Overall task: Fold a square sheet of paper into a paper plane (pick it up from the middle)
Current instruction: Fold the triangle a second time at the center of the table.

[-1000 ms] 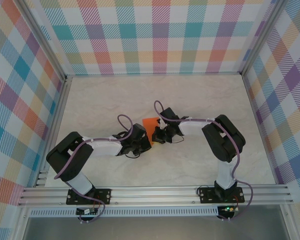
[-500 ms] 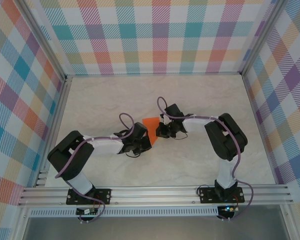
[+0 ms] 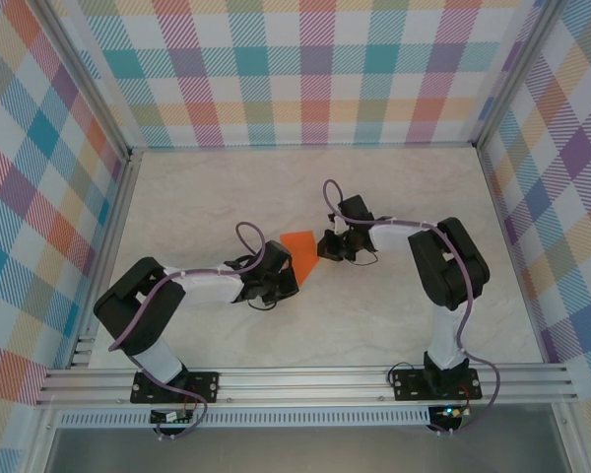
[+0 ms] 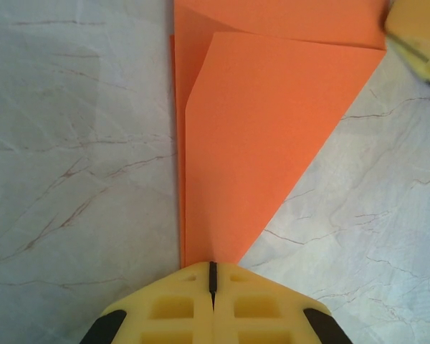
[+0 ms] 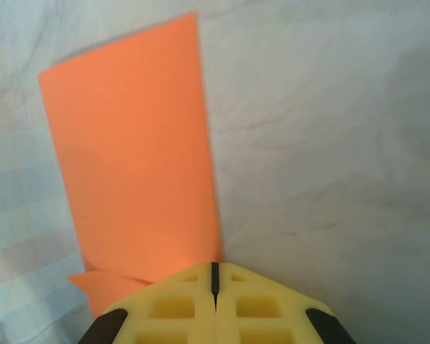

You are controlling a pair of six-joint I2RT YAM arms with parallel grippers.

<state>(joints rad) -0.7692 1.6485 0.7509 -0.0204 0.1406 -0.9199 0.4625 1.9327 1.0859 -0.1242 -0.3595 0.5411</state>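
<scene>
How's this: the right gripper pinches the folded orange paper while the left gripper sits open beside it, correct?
No. The left gripper is shut on the pointed end of the paper too, as the left wrist view shows. The right gripper does pinch it.

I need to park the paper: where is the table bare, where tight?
Bare: the wide far stretch of table between the orange paper and the back wall, and the near patch between the left arm's base and the right arm's base. Tight: the centre, where the left pincer and right pincer both clamp the paper.
</scene>
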